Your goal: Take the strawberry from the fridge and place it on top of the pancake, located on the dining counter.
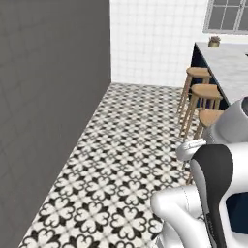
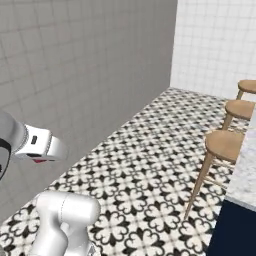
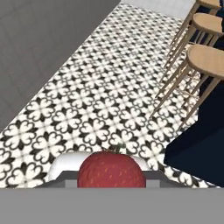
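Strawberry [image 3: 111,169] sits right at the bottom of the hand view, red with pale seeds and a bit of green stalk at its top, lodged where the finger tips rise. The fingers themselves show on either side of the fruit, so the grip can be seen directly; judging by how the berry rides with the hand, the jaws are narrowed onto it and carrying it.

Below the hand lies the black-and-white patterned floor [image 1: 131,145], with a plain grey wall [image 1: 48,106] along one side. On the other side stands the dining counter [image 1: 232,65], its marbled top over a navy base, with a row of round wooden stools [image 1: 206,91] tucked along its near edge. A small potted plant [image 1: 214,41] rests at the counter's far end, under a window [image 1: 227,14]. The arm [image 1: 213,189] is folded low in the left base view, close to the nearest stool [image 2: 225,145].

As a judgement, the fetching half looks finished: the fruit is out of the fridge and in hand, and the robot is alongside the counter. What remains is finding the pancake on the slab, bringing the hand over it, lowering, and releasing the berry on top. The berry is round, so it may roll off when released.
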{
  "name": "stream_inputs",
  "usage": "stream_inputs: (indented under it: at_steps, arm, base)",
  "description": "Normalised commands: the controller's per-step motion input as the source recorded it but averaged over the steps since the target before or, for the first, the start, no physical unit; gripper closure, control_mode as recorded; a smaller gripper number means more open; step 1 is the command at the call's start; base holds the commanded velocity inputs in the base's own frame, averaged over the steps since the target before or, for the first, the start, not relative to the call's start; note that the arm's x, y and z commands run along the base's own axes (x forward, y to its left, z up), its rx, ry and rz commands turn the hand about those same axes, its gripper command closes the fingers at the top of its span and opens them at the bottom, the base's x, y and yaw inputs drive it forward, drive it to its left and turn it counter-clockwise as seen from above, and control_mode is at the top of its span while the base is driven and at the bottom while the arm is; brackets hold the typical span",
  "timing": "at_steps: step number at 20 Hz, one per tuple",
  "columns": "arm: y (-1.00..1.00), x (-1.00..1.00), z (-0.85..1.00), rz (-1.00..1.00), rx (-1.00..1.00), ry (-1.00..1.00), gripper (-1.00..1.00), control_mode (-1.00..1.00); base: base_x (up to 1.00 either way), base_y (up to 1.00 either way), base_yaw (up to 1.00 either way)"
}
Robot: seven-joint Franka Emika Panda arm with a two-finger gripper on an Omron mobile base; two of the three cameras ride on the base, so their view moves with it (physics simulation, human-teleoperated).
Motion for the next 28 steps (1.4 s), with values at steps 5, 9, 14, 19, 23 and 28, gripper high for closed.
stream_inputs:
  at_steps: [5,9,14,19,23,28]
  arm:
    - [0.00,0.00,0.00,0.00,0.00,0.00,1.00,1.00]
    - [0.00,0.00,0.00,0.00,0.00,0.00,1.00,1.00]
    - [0.00,0.00,0.00,0.00,0.00,0.00,1.00,1.00]
    - [0.00,0.00,0.00,0.00,0.00,0.00,1.00,1.00]
    - [0.00,0.00,0.00,0.00,0.00,0.00,1.00,1.00]
    - [0.00,0.00,0.00,0.00,0.00,0.00,1.00,1.00]
  base:
    - [1.00,0.16,-0.58]
    - [1.00,0.51,-0.69]
    - [1.00,0.64,-0.72]
    - [1.00,0.36,-0.68]
    - [1.00,0.26,-0.65]
    - [1.00,0.31,-0.64]
